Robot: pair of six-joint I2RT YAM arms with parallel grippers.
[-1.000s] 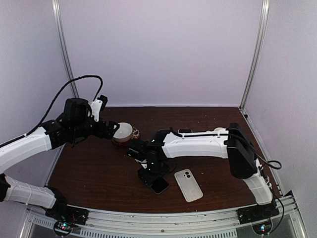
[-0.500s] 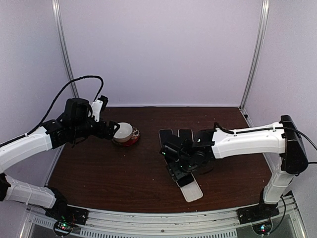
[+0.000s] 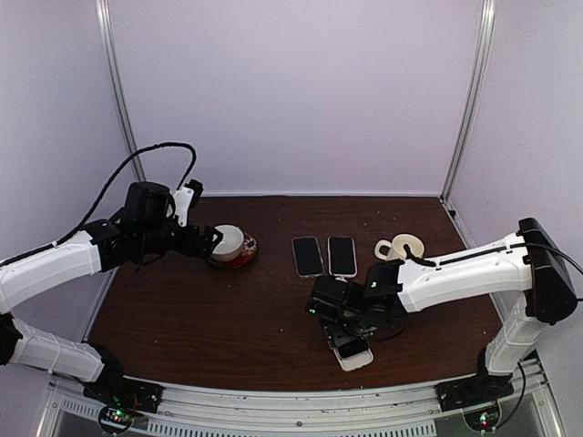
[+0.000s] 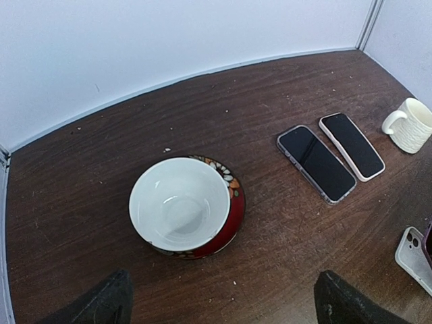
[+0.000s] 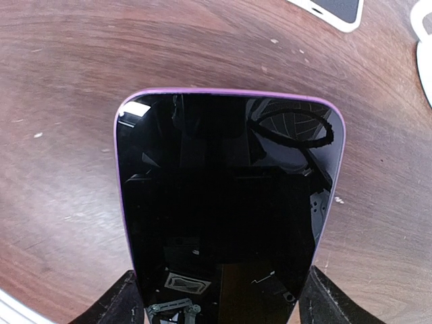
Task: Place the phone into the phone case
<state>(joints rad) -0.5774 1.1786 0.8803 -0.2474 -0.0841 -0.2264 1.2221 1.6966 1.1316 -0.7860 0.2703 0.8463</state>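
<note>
the phone [image 5: 226,202], with a black screen and a purple edge, is held in the right gripper [image 3: 351,330]. its fingers [image 5: 123,304] press on the two long sides of the phone, so the gripper is closed on it. in the top view the phone is now above the white phone case [image 3: 358,359], which lies on the table [image 3: 182,309] near the front edge; only the near end of the case shows under the gripper. one second ago the right gripper and the phone were to the left of the case, and the case lay fully open to view. so the carrying step seems almost finished, and i judge that lining up and pressing the phone in is what remains. i cannot tell if the phone already touches the case.

the move of the right arm has also uncovered two other phones [image 3: 324,256] side by side and a white mug [image 3: 398,248] to the right of them. the left gripper [image 4: 223,300] has its fingers apart and holds nothing; it hovers above a white bowl [image 4: 179,206] on a red patterned saucer [image 4: 235,202], nearly as before.

i can read no brand, label or writing on any of these things.
</note>
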